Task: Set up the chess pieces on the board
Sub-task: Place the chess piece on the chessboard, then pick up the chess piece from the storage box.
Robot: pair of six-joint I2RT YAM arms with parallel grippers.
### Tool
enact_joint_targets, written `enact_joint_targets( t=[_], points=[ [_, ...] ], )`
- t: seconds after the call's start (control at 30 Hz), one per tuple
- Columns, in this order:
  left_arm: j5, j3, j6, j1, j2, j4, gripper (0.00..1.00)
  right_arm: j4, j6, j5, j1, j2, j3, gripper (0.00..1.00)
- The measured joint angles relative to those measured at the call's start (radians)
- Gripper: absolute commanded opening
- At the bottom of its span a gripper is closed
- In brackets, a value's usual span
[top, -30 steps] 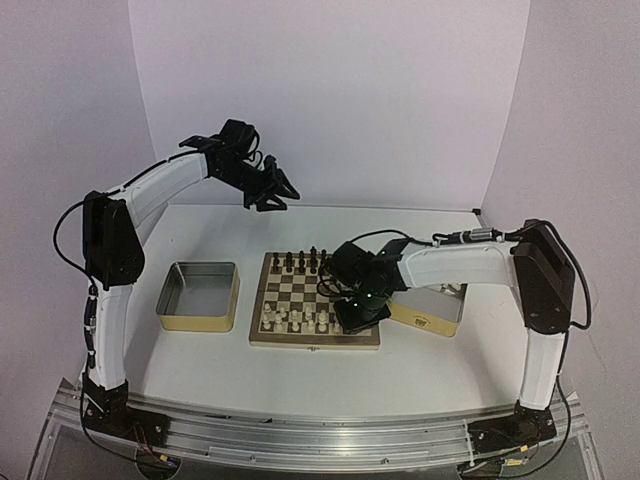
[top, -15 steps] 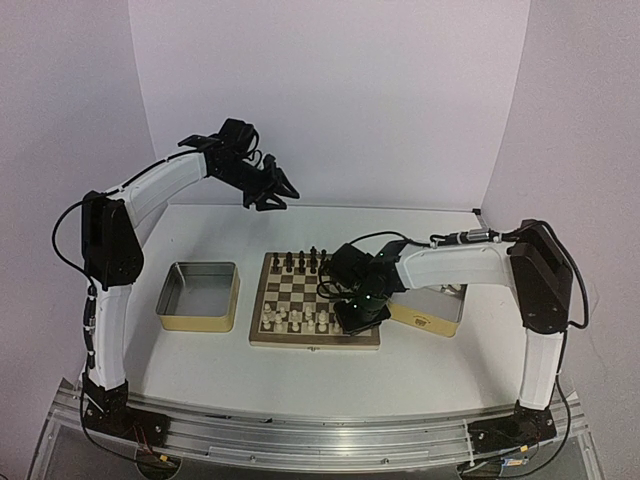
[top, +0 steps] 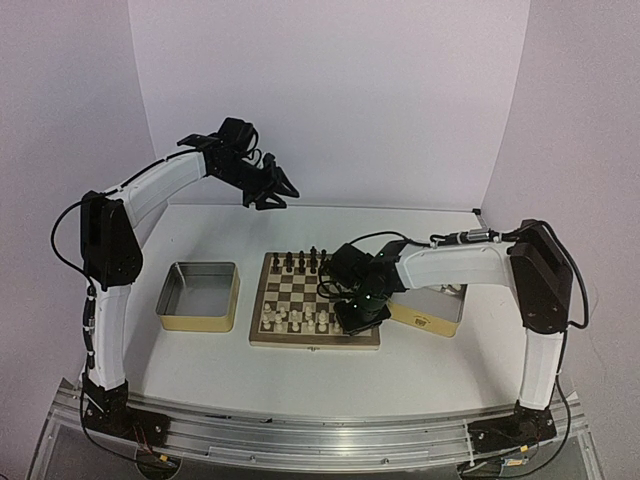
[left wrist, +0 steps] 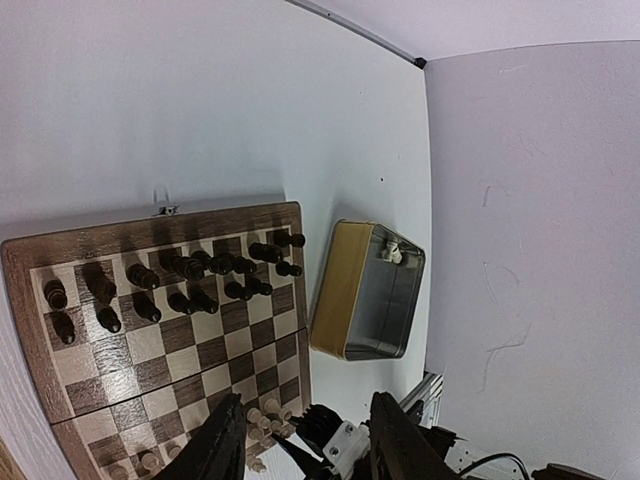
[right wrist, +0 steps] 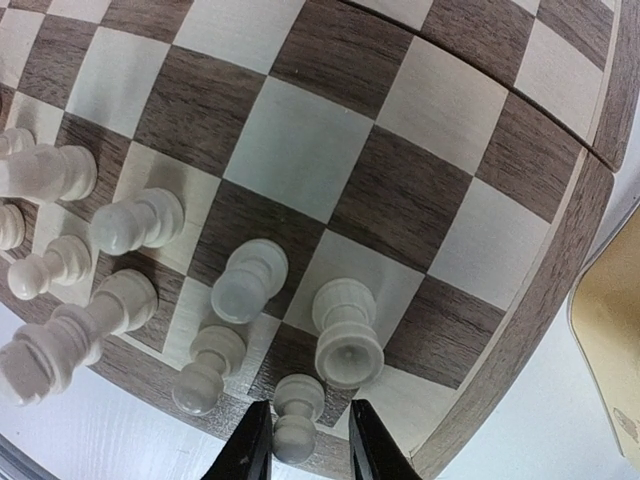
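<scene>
1. Cream-white chess pieces (right wrist: 130,222) stand clustered at the left and lower middle of the right wrist view. They are on the board (right wrist: 300,145), which lies on the desk (top: 200,360) at the centre of the top view.
2. At the bottom centre of that wrist view the right gripper (right wrist: 305,445) straddles one small pawn (right wrist: 298,400) on the board's edge row. Its jaws stand slightly apart, with a sliver of gap on the pawn's right side, so they are not clamped.
3. That pawn stands upright with its long axis vertical, head pointing up toward the camera and base on its square.
4. I judge the step to be seating this pawn among the cream ranks. The task looks well along but unfinished, since pale shapes lie in the tin (left wrist: 335,300) at the right of the left wrist view.
5. The next move calls for a straight rise, because a taller cream piece (right wrist: 347,335) stands just beside the pawn, to its upper right.
6. The left gripper (top: 276,190) hangs high at the upper left of the top view, jaws apart and empty.
</scene>
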Motion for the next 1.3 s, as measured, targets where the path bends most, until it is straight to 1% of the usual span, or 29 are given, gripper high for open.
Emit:
enact_joint_targets(
  t=[0.17,0.5,0.7,0.87,0.97,1.07,1.2,1.3],
  points=[
    [0.000,-0.003,0.000,0.000,0.000,0.001,0.41,0.000,-0.006,-0.006,0.000,0.000,0.000,0.34],
    [0.000,-0.004,-0.001,0.000,0.000,0.010,0.42,-0.007,-0.015,-0.008,0.000,-0.026,0.002,0.35],
    [0.000,-0.006,-0.005,0.000,0.000,0.020,0.41,-0.050,-0.027,0.021,0.000,-0.106,0.058,0.34],
    [0.000,-0.008,-0.016,-0.004,0.000,0.030,0.41,-0.087,-0.035,0.112,-0.018,-0.238,0.076,0.37],
    [-0.004,-0.007,-0.018,-0.020,0.000,0.044,0.41,-0.106,-0.030,0.128,-0.094,-0.306,0.074,0.37],
    [-0.009,0.026,-0.018,-0.060,0.015,0.048,0.41,-0.110,-0.007,0.137,-0.256,-0.332,0.066,0.37],
    [-0.009,0.098,-0.018,-0.146,0.063,0.057,0.41,-0.129,0.050,0.128,-0.471,-0.305,0.051,0.36],
    [-0.001,0.111,-0.020,-0.206,0.090,0.069,0.41,-0.138,0.087,0.120,-0.558,-0.239,0.051,0.35]
  ],
)
